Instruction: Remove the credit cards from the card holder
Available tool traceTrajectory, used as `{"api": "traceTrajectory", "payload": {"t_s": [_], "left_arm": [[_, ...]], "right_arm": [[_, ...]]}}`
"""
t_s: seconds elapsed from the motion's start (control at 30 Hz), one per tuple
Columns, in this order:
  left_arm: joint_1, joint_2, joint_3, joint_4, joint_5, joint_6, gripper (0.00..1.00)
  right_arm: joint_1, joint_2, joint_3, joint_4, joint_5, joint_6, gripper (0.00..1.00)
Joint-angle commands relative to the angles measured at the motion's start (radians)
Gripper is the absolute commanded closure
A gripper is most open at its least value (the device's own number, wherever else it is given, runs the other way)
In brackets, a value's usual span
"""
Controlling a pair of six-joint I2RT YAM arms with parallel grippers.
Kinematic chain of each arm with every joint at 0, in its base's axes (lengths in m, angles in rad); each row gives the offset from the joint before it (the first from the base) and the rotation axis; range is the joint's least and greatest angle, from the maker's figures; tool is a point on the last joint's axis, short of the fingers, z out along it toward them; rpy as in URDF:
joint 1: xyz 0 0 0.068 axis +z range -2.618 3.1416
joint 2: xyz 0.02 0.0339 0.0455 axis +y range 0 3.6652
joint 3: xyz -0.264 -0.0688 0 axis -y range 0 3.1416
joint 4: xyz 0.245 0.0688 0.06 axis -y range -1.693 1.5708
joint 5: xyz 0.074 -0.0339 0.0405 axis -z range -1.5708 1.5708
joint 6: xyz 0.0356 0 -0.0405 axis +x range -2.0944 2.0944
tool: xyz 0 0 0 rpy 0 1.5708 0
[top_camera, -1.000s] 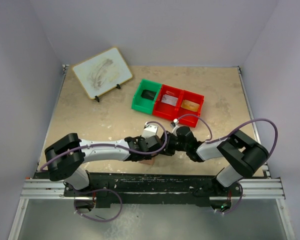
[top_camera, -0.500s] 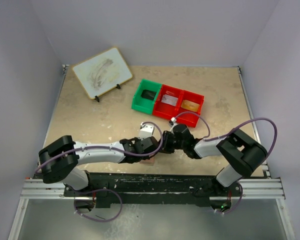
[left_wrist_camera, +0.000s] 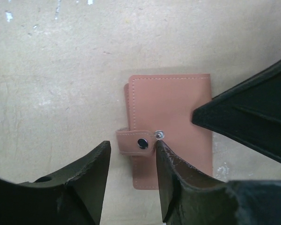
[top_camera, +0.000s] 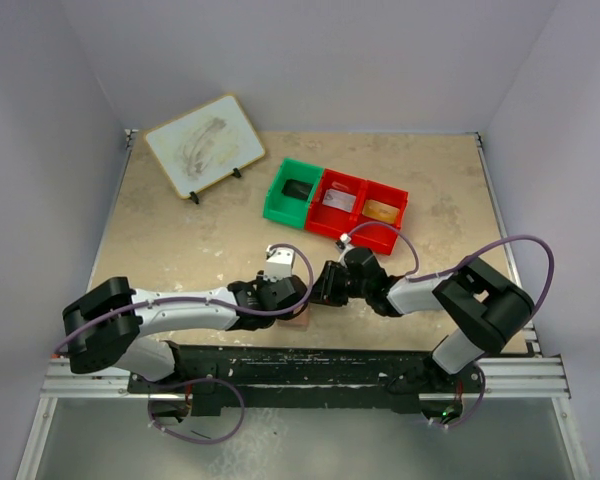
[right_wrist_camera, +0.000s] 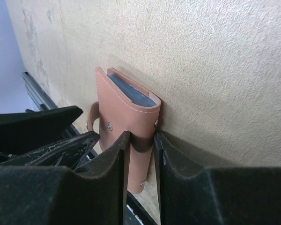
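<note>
card holder (left_wrist_camera: 173,112) lies on tabletop (left_wrist_camera: 61,70) | right pincer (right_wrist_camera: 140,145) pinching its edge | left pincer (left_wrist_camera: 131,152) spread, astride its strap tab (left_wrist_camera: 131,140)

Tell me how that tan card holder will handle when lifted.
The card holder looks like soft stitched leather, so it will probably flex rather than stay rigid. Its strap looks unsnapped, so it may flop open. It lies flat and thin, so it should slide, not roll.

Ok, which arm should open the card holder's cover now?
Left. The left gripper has open jaws straddling the unsnapped strap; the right gripper pinches the card holder by its edge, steadying it.
</note>
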Motion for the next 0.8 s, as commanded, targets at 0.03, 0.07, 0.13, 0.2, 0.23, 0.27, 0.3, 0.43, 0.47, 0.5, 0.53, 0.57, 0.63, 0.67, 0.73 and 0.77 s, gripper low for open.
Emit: {"api": "traceTrajectory", "payload": {"t_s": [0.03,0.07,0.13,0.2,0.23,0.27,0.3,0.43,0.47,0.5,0.53,0.57,0.63,0.67,0.73,0.77], "left_arm": [[0.001,0.018,0.028,-0.077,-0.092,-0.029,0.57],[0.000,0.024,0.033,-0.080,-0.093,-0.025,0.57],[-0.001,0.035,0.043,-0.084,-0.096,-0.027,0.57],[-0.001,0.043,0.049,-0.090,-0.101,-0.033,0.59],[-0.001,0.043,0.049,-0.091,-0.103,-0.037,0.60],[-0.001,0.043,0.050,-0.093,-0.106,-0.040,0.63],[-0.001,0.041,0.052,-0.099,-0.112,-0.048,0.64],[-0.001,0.023,0.040,-0.103,-0.126,-0.066,0.63],[-0.001,0.020,0.035,-0.101,-0.127,-0.067,0.60],[0.000,0.016,0.032,-0.101,-0.130,-0.068,0.58],[0.000,0.016,0.030,-0.105,-0.133,-0.070,0.56],[-0.001,0.018,0.030,-0.114,-0.139,-0.074,0.55],[-0.001,0.022,0.031,-0.123,-0.146,-0.079,0.54],[-0.001,0.023,0.028,-0.121,-0.147,-0.082,0.54],[-0.001,0.020,0.023,-0.113,-0.148,-0.086,0.55],[-0.001,0.022,0.023,-0.111,-0.152,-0.088,0.57]], "right_arm": [[0.004,-0.008,0.019,-0.046,0.033,-0.038,0.71],[0.005,-0.009,0.021,-0.046,0.032,-0.039,0.70],[0.004,-0.009,0.021,-0.046,0.030,-0.040,0.70],[0.004,-0.010,0.021,-0.046,0.030,-0.041,0.70],[0.004,-0.010,0.021,-0.046,0.030,-0.040,0.70],[0.004,-0.011,0.020,-0.047,0.030,-0.040,0.70],[0.004,-0.012,0.019,-0.046,0.030,-0.040,0.70],[0.004,-0.010,0.021,-0.046,0.028,-0.042,0.70],[0.005,-0.008,0.021,-0.046,0.026,-0.043,0.70],[0.004,-0.007,0.022,-0.045,0.023,-0.044,0.70],[0.003,-0.005,0.022,-0.043,0.021,-0.044,0.70],[0.003,-0.003,0.023,-0.041,0.020,-0.044,0.70],[0.004,0.001,0.023,-0.036,0.014,-0.044,0.70],[0.004,0.002,0.023,-0.034,0.014,-0.044,0.70],[0.004,0.002,0.021,-0.031,0.012,-0.044,0.70],[0.004,0.002,0.021,-0.031,0.010,-0.044,0.70]]}}
